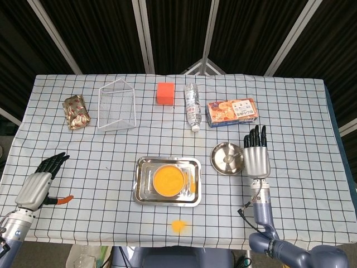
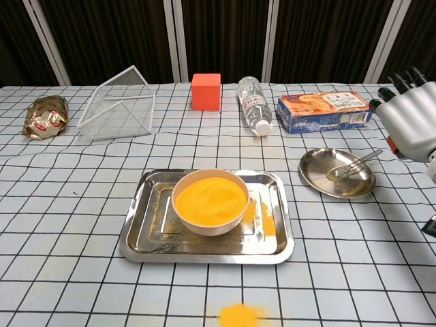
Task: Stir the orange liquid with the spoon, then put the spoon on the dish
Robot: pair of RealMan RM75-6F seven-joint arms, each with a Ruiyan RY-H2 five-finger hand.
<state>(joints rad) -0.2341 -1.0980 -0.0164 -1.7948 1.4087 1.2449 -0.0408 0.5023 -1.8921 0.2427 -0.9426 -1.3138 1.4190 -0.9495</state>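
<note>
A bowl of orange liquid (image 2: 210, 201) (image 1: 169, 180) stands in a steel tray (image 2: 144, 231) (image 1: 141, 190) at the table's middle. The spoon (image 2: 351, 165) lies on the round steel dish (image 2: 320, 178) (image 1: 221, 155), its handle over the right rim. My right hand (image 2: 411, 117) (image 1: 256, 153) hangs just right of the dish, fingers apart and pointing away, holding nothing. My left hand (image 1: 38, 181) hangs at the table's near left corner, fingers extended and empty; the chest view does not show it.
Along the far side lie a foil snack bag (image 2: 45, 114), a wire basket (image 2: 119, 102), an orange cube (image 2: 206, 91), a lying water bottle (image 2: 254, 104) and a snack box (image 2: 323, 111). An orange spill (image 2: 238, 315) marks the cloth near the front edge.
</note>
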